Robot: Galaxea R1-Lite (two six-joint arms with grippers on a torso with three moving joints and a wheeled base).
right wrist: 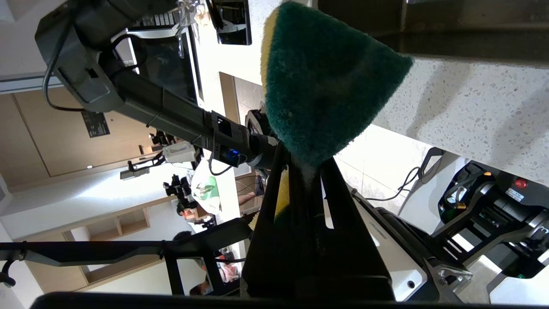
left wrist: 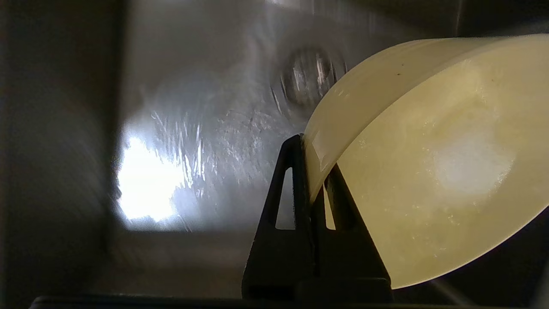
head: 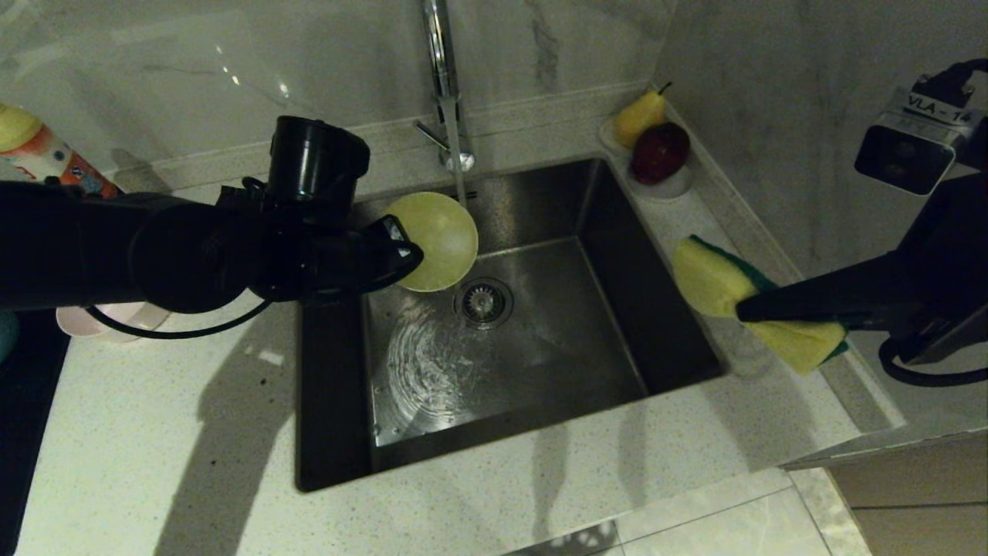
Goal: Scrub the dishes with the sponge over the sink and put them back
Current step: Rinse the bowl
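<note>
The yellow bowl [head: 438, 241] hangs tilted over the back left of the sink [head: 540, 347], close under the faucet [head: 441, 77]. My left gripper [head: 411, 252] is shut on its rim; in the left wrist view the fingers pinch the bowl [left wrist: 429, 171] wall at the gripper [left wrist: 315, 150], with the drain [left wrist: 309, 77] beyond. My right gripper [head: 745, 309] is shut on the sponge [head: 722, 289], yellow foam up, above the counter at the sink's right edge. The right wrist view shows the green face of the sponge [right wrist: 321, 86] above the gripper [right wrist: 302, 161]. A pink bowl [head: 108, 320] sits half hidden under my left arm.
A white dish with a pear and a red fruit [head: 656, 143] stands at the back right corner of the sink. A bottle [head: 38, 150] stands at the back left. The black cooktop [head: 23, 401] borders the counter at the left. The sink floor is wet around the drain [head: 485, 301].
</note>
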